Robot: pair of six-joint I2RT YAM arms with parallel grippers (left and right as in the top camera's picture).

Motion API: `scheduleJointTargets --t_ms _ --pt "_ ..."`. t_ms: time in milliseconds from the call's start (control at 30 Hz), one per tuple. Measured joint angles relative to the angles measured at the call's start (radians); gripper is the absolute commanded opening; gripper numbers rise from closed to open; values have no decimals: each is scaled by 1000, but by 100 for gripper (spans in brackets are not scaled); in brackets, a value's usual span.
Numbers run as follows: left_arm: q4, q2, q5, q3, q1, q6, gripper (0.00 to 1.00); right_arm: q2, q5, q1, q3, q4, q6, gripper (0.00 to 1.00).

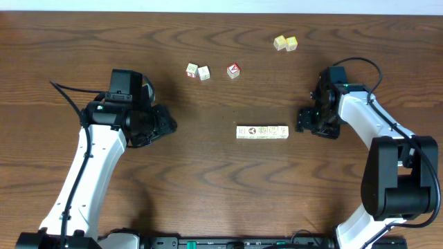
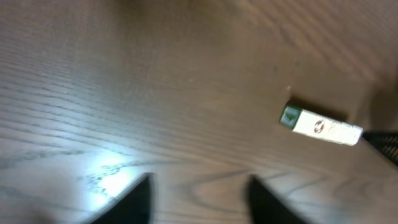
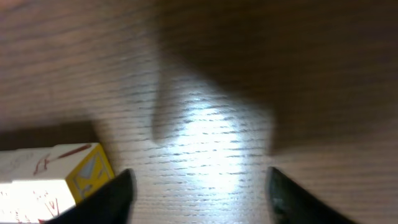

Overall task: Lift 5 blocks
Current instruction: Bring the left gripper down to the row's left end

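1. A row of five small whitish wooden cubes with tiny coloured pictures [image 1: 262,131] is seen lying flat on the dark brown wooden table [image 1: 208,180], the cubes set end to end and touching, right of the table's centre.
2. The left gripper [image 1: 168,124] is held high to the left of the row and well apart from it. In the left wrist view its fingers [image 2: 134,202] are spread, with only bare table between them.
3. From that wrist the row [image 2: 320,126] is seen at a distance, a green face shown at its near end.
4. The right gripper [image 1: 302,121] is placed just beside the row's right end, not touching it.
5. In the right wrist view its fingers [image 3: 115,199] are spread, with bare wood in the gap. The end of the row [image 3: 50,180] lies outside the gap, to the lower left, a yellow face shown.
6. Nothing is gripped by either gripper.
7. Along the far side of the table are set two further whitish picture cubes [image 1: 197,71], a cube with a red-and-white top face [image 1: 233,70] and two pale yellow cubes [image 1: 285,43].
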Motion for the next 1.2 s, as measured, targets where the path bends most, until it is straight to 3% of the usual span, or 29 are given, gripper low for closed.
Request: scheduleJointTargets --t_ms 67,100,133,600,833,1200 --pt "18 0 3 0 -4 -5 7 0 6 -8 0 -6 6 25" --pt "32 2 4 0 -10 -8 7 0 8 -12 0 -10 5 9" --pt "43 4 5 0 -17 -8 7 0 14 -14 0 -12 6 1" --pt "263 260 127 -1 -205 11 7 0 -10 -29 0 -14 10 1" --pt "337 402 214 -2 -215 14 7 0 -142 -29 0 -14 -90 1" --pt "410 449 224 -2 -324 37 7 0 -230 -29 -14 -11 -124 1"
